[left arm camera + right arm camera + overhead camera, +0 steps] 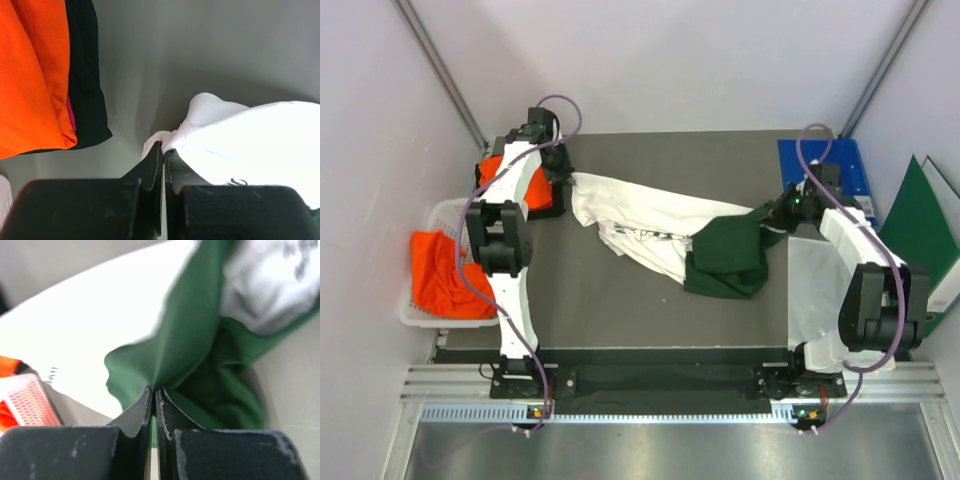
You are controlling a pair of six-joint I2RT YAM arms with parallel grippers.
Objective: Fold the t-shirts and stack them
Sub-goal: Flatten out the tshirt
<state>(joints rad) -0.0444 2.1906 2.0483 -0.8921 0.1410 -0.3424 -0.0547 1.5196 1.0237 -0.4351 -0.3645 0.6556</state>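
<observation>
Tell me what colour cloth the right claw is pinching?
The cloth is dark green, clearest in the right wrist view.

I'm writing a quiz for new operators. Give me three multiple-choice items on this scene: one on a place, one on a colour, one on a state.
1. The basket sits: A on the robot's left; B on its right; C far middle.
2. Cloth in the right hand is: A orange; B dark green; C blue.
3. The left hand is: A wide open; B shut on the t-shirt; C shut, empty.
A, top view shows it left; B, green sleeve pinched; B, white cloth clamped.
</observation>
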